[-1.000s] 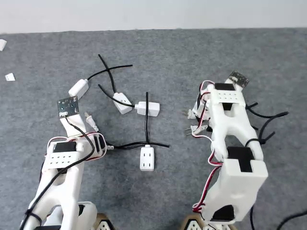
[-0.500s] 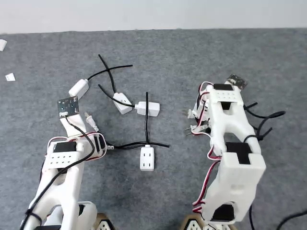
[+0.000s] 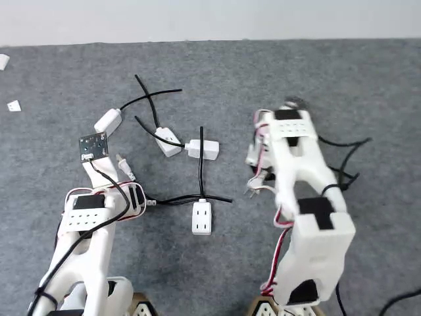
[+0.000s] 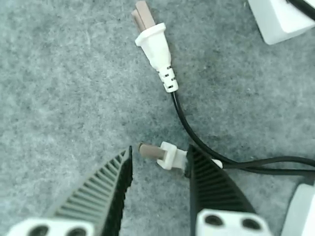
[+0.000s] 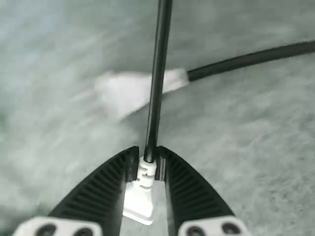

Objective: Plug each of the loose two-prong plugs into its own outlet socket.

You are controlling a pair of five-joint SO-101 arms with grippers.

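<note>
Right wrist view: right end effector (image 5: 146,156) clamps a plug (image 5: 140,196) at its cord end, which needs squaring to a socket (image 3: 202,217) before pushing; left end effector (image 4: 158,153), apart, straddles another plug (image 4: 170,156) on the table (image 4: 59,73).

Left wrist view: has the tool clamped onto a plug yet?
No, the left tool stands open, with a plug lying in the gap between its jaws.

Front socket (image 3: 202,217) lies mid-table. Farther back sit middle socket (image 3: 168,141) and right socket (image 3: 203,149), side by side; left socket (image 3: 108,122) leftward, loose plug (image 3: 124,166) before it.
</note>
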